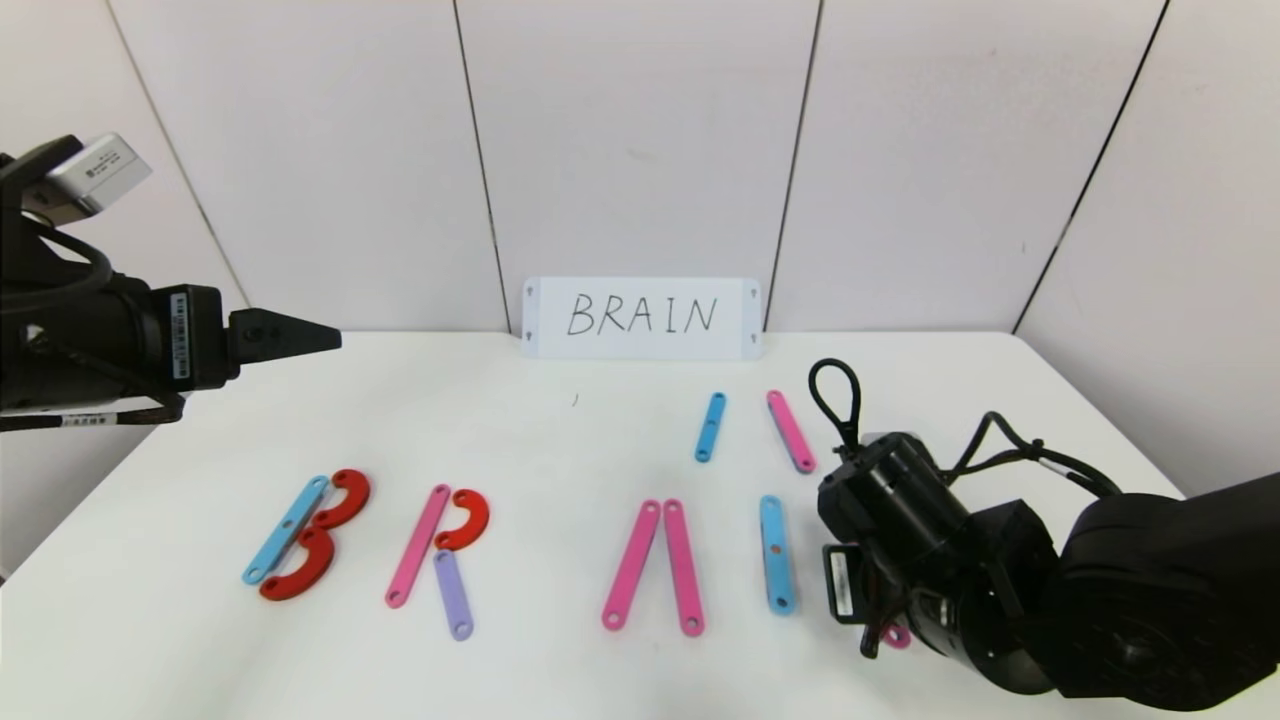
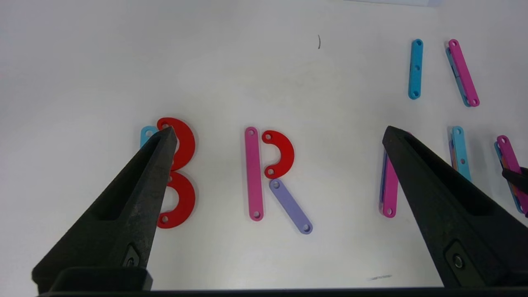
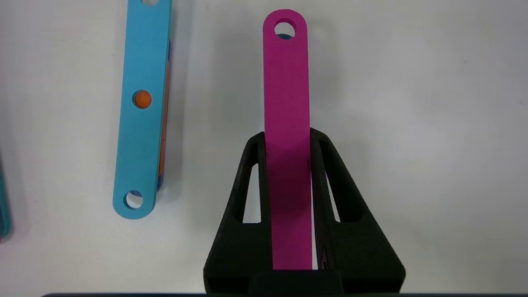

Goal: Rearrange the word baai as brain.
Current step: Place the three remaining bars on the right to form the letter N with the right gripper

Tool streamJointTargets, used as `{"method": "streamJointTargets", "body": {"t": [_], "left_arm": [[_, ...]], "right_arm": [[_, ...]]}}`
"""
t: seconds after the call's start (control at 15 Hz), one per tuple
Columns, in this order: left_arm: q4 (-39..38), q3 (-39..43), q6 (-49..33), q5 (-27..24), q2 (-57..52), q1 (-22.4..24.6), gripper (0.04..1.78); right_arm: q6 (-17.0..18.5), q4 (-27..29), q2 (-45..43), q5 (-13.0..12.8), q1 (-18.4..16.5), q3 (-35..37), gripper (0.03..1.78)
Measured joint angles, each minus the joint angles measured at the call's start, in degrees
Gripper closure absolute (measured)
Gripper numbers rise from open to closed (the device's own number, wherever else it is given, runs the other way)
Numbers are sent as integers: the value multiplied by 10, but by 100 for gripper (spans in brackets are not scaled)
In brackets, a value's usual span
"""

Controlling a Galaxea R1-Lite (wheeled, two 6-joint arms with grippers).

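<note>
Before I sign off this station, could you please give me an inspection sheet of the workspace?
Surface: white table, one small dark mark.
Job's things: B, R and A legs laid out; blue I strip; spare blue strip and pink strip behind.
Clutter: nothing seen.
Grippers: right pincer shut on magenta strip low at the table beside the I; left pincer open, raised at the left.
Cables: black loop on right arm.
Surroundings: BRAIN card, white panel walls.

white table [image 1: 560, 440], handwritten "brain" card [image 1: 642, 317]
</note>
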Motion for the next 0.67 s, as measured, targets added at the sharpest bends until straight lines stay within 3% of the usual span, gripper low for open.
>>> {"method": "streamJointTargets", "body": {"t": [0.67], "left_arm": [[-1, 0, 0, 0, 1, 0, 8]], "right_arm": [[0, -3, 33, 0, -4, -17, 151]]}}
